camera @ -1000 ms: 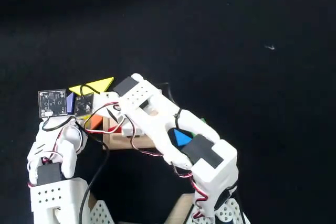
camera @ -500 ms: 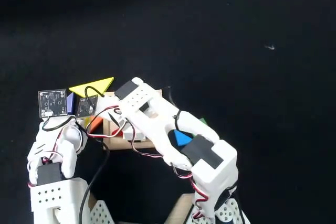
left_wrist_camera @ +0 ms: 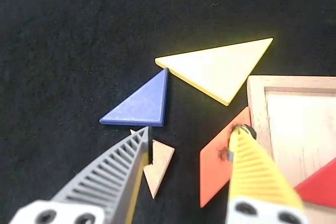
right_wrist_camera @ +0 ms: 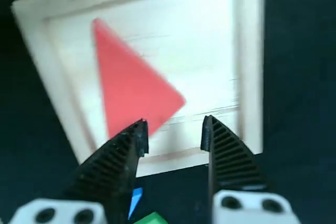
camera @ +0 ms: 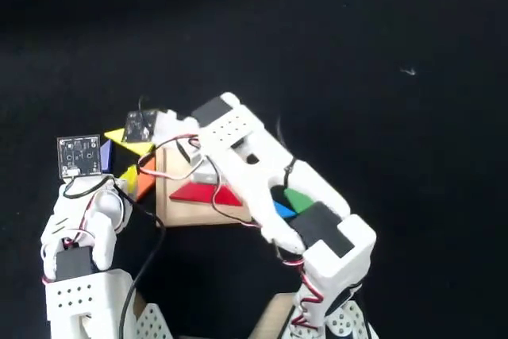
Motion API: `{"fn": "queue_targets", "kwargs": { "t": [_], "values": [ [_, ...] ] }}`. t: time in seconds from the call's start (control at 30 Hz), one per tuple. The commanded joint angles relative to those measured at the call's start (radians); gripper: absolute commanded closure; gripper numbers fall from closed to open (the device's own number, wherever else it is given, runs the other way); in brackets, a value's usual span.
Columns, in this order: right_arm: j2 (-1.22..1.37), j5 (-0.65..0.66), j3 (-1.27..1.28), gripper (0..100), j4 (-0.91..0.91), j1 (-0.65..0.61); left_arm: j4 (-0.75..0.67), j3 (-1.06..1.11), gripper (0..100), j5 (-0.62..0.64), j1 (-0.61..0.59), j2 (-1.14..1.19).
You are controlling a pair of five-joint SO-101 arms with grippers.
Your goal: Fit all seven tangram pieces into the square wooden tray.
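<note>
Purple triangle (left_wrist_camera: 139, 103) and yellow triangle (left_wrist_camera: 218, 69) lie on the black desk (camera: 397, 156), left of the wooden tray (left_wrist_camera: 257, 108). My left end effector (left_wrist_camera: 189, 142) gapes wide and empty over an orange piece (left_wrist_camera: 220, 166) just beside the rim. I see a red triangle (right_wrist_camera: 131, 93) inside the tray. My right end effector (right_wrist_camera: 174, 128) hangs over it, parted, holding nothing. A blue piece (camera: 283, 210) and a green piece (camera: 300, 198) sit farther right.

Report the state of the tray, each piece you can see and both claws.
wooden tray: mostly unfilled
red triangle: flat inside the tray
yellow triangle: on the table, outside
violet-blue triangle: on the table, outside
orange piece: outside, by the tray's rim
left claw: open
right claw: open, above the tray
</note>
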Motion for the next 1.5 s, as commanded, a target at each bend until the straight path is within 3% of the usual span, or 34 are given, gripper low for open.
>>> {"fn": "queue_targets", "kwargs": {
  "t": [0.0, 0.1, 0.43, 0.63, 0.83, 1.2, 1.47],
  "values": [
    [-0.05, 0.006, -0.068, 86.5, -0.08, 0.037, -0.032, 0.005, 75, -0.009, 0.01, -0.012],
    [-0.016, -0.008, -0.062, 99.1, -0.18, 0.051, -0.032, 0.005, 75, -0.009, 0.01, -0.012],
    [0.117, -0.017, -0.065, 98.8, -0.199, 0.064, -0.032, 0.005, 75, -0.009, 0.01, -0.012],
    [0.124, 0.043, -0.045, 98.8, -0.192, 0.084, -0.032, 0.005, 75, -0.009, 0.01, -0.012],
    [0.116, 0.043, 0.008, 98.8, -0.189, 0.026, -0.032, 0.005, 75, -0.009, 0.01, -0.012],
    [0.085, 0.044, -0.047, 98.8, -0.011, -0.02, -0.032, 0.005, 75, -0.009, 0.012, -0.012],
    [-0.064, -0.034, -0.131, 98.6, -0.078, 0.184, -0.032, 0.005, 75, -0.009, 0.012, -0.012]
  ]
}}
